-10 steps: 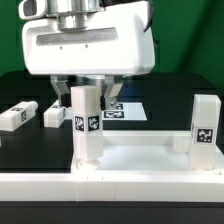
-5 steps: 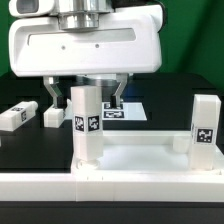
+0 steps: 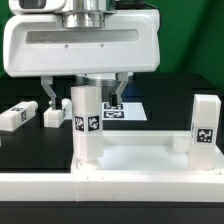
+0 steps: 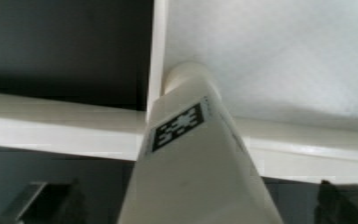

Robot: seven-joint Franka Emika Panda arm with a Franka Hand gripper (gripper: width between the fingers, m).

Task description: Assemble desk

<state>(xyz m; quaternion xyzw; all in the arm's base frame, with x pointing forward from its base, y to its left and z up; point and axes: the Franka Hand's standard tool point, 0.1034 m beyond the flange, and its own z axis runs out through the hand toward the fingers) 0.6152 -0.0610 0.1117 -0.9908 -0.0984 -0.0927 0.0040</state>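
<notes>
The white desk top (image 3: 140, 158) lies flat with its rim up. One white leg (image 3: 85, 122) stands upright in its corner socket on the exterior view's left, and a second leg (image 3: 205, 124) stands at the right corner. My gripper (image 3: 84, 100) hangs over the left leg, open. Its fingers (image 3: 48, 92) stand well apart on either side of the leg's top and do not touch it. In the wrist view the tagged leg (image 4: 194, 150) rises between the dark fingers (image 4: 51, 202) of my gripper (image 4: 197, 208). Two more legs (image 3: 15, 116) (image 3: 53, 113) lie on the black table.
The marker board (image 3: 128, 110) lies flat behind the desk top. A long white rail wall (image 3: 110, 192) runs along the front, against the desk top's near edge.
The gripper body has turned in place and looks larger. The fingers have spread wider apart around the left leg. The leg stays upright in its socket.
</notes>
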